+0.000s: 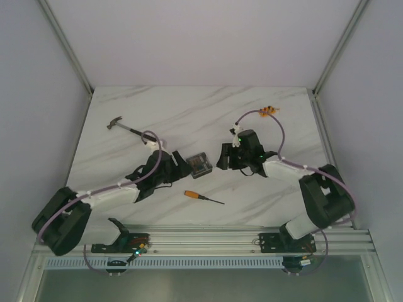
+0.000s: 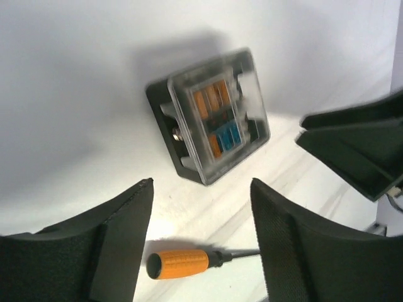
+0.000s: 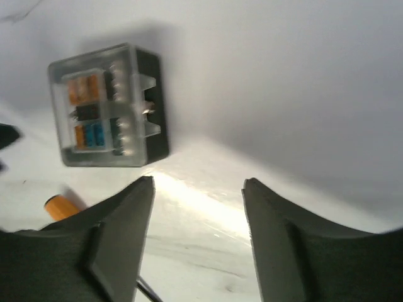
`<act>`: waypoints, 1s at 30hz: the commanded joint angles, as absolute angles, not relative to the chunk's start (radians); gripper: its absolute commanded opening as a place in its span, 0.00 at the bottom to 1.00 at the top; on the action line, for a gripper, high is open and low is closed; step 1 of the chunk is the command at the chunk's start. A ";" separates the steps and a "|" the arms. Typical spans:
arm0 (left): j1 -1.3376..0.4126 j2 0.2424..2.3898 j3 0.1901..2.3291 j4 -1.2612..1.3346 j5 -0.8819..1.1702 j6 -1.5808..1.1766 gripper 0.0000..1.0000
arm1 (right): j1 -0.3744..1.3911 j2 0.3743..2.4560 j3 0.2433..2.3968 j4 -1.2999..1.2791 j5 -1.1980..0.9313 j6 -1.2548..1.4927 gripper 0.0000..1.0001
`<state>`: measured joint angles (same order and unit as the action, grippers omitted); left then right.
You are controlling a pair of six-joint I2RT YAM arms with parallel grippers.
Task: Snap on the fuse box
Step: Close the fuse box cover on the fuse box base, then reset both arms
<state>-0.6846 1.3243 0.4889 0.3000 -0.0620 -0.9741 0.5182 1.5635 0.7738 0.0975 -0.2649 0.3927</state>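
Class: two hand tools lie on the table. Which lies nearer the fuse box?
The orange-handled screwdriver, just on the near side of the fuse box; the hammer lies farther off, toward the far left.

No lettering, label or number is legible on the fuse box [image 2: 211, 116] or elsewhere.

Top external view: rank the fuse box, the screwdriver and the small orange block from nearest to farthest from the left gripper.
1. fuse box: directly in front of the open left gripper, not held.
2. screwdriver: toward the near edge, just past the box.
3. orange block: far off at the back right.
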 commanded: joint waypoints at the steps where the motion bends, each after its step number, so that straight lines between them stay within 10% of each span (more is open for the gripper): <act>1: -0.619 1.199 0.526 0.143 -0.195 -0.880 0.77 | 0.463 1.421 0.740 0.019 -0.033 0.298 0.73; 7: -0.496 1.041 0.506 0.056 -0.471 -0.762 1.00 | 0.364 1.253 0.636 0.128 0.299 0.223 0.96; 16: -0.299 0.988 0.441 0.088 -0.905 -0.685 1.00 | 0.206 1.237 0.346 0.751 0.475 0.075 0.99; 30: -0.052 1.169 0.174 0.879 -0.695 -0.308 1.00 | 0.114 1.370 0.193 1.216 0.268 -0.067 1.00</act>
<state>-0.0994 1.0813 0.1970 0.6060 -0.7639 -0.4240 0.1303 1.3735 0.2562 0.9829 0.3302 -0.0063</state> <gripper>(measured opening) 0.998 0.994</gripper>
